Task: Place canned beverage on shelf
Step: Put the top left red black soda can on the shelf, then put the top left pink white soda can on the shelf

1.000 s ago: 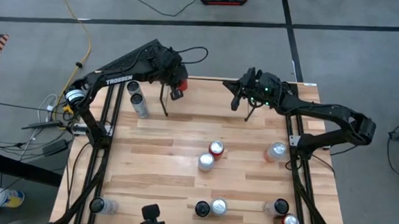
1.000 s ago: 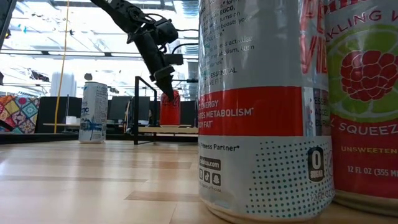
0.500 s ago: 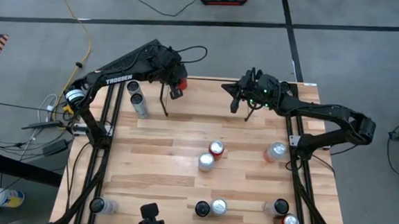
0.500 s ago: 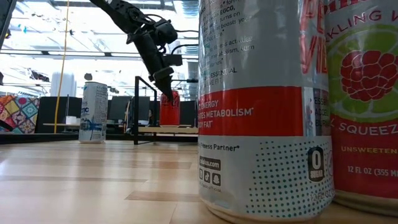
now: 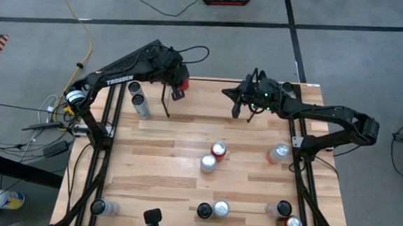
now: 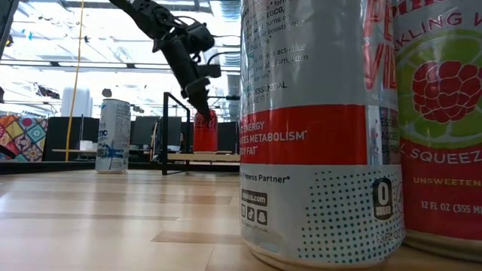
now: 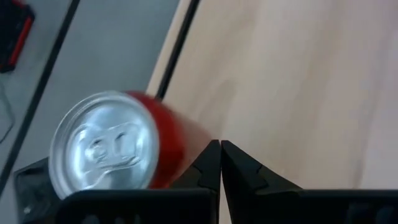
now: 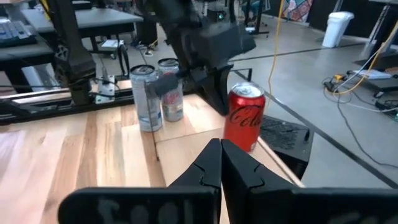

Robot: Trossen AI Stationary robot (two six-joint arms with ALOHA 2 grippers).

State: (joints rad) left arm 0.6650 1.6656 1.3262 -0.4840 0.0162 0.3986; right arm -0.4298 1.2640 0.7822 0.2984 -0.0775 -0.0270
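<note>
Red can (image 7: 118,149) on wood table (image 5: 177,174) (far edge), both hands clenched empty, grey floor (image 5: 40,5)

The left wrist's view (image 7: 221,163) cuts off the red can's (image 7: 109,149) base.

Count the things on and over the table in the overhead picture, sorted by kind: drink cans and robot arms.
Drink cans: 12
Robot arms: 2
Total: 14
</note>
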